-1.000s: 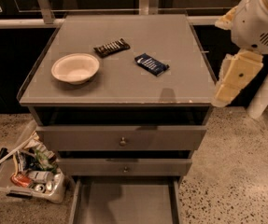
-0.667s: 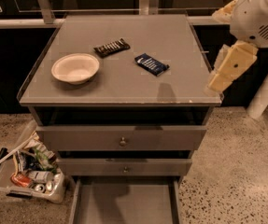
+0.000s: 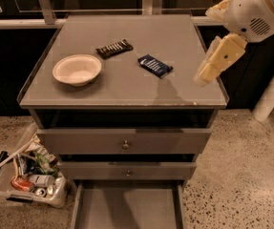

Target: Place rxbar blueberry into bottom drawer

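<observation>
The rxbar blueberry [image 3: 155, 65], a dark blue wrapper with white print, lies flat on the grey cabinet top [image 3: 127, 87], right of centre. The bottom drawer [image 3: 127, 206] is pulled out at the bottom of the view and its flat floor holds nothing. My gripper [image 3: 204, 75], cream coloured, hangs from the white arm [image 3: 253, 8] over the cabinet's right edge, to the right of the blue bar and apart from it. It holds nothing that I can see.
A white bowl [image 3: 77, 69] sits on the left of the top. A black-brown bar [image 3: 114, 47] lies behind the blue one. Two upper drawers with knobs [image 3: 125, 144] are closed. A clear bin of clutter [image 3: 29, 180] stands on the floor at left.
My gripper and arm have moved to the left, from beside the cabinet's right side to over its right edge. The bars and bowl have not moved.
</observation>
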